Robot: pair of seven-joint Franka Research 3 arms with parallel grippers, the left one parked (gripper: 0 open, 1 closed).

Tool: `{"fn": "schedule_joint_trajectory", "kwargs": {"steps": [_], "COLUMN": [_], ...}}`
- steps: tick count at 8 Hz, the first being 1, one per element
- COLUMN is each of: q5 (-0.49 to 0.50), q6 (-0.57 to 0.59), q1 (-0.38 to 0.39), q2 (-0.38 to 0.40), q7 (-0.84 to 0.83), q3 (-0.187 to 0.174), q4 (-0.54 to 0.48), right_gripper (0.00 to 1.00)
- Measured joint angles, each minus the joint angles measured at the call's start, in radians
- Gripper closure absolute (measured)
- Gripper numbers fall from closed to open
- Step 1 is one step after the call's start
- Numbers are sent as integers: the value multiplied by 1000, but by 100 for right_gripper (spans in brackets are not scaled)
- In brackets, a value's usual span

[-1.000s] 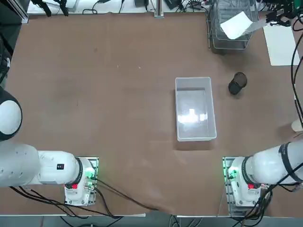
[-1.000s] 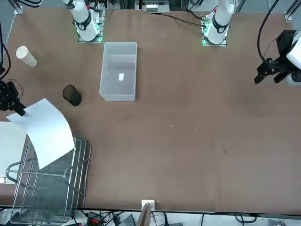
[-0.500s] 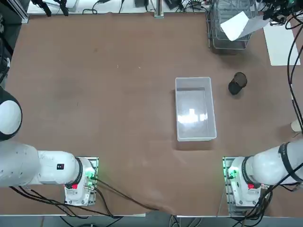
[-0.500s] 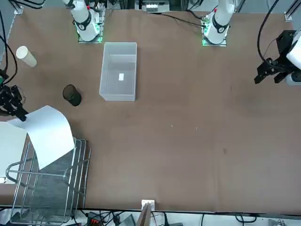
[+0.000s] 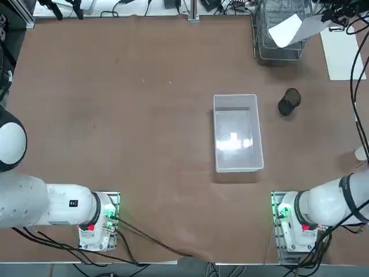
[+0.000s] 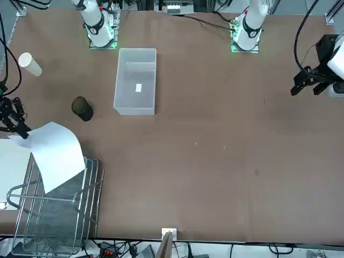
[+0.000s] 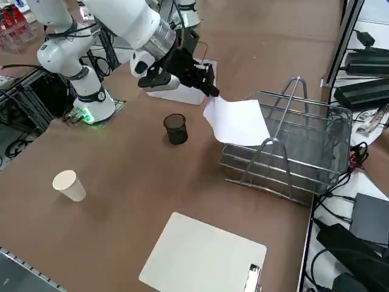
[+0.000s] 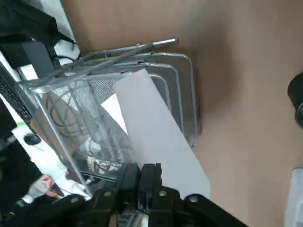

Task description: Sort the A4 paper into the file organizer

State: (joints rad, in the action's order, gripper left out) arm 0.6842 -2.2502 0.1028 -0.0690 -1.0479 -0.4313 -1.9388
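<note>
The A4 paper (image 5: 290, 30) is a plain white sheet, bowed and held by one corner above the table. My right gripper (image 7: 211, 89) is shut on that corner, at the far right of the table beside the file organizer (image 7: 304, 152). The sheet's free end (image 6: 56, 156) droops over the silver wire-mesh file organizer (image 6: 54, 215) and rests on its near edge. In the right wrist view the A4 paper (image 8: 151, 127) runs from my shut right gripper (image 8: 142, 171) out over the file organizer's (image 8: 71, 109) mesh tiers. In the top view the right gripper (image 5: 333, 14) sits at the table's far right corner.
A clear plastic bin (image 5: 236, 133) stands mid-table. A black mesh cup (image 5: 288, 102) stands between the bin and the organizer. A paper cup (image 7: 68, 185) stands near the right edge. A white sheet with a silver clip (image 7: 203, 255) lies by the organizer.
My right gripper has shifted a little toward the far edge, carrying the paper's corner with it. The sheet's free end stays draped over the organizer.
</note>
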Motion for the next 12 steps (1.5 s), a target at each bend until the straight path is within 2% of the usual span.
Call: {"fn": "schedule_joint_trajectory", "kwargs": {"steps": [2, 6, 9, 12], "q5": [0, 0, 0, 0], "q6": [-78, -282, -334, -394], "q1": [20, 86, 89, 92], "q2": [10, 84, 138, 144], "q7": [-73, -98, -98, -98], "q3": [0, 3, 3, 10], "q4": [-14, -150, -183, -195], "right_gripper": [99, 99, 99, 99]}}
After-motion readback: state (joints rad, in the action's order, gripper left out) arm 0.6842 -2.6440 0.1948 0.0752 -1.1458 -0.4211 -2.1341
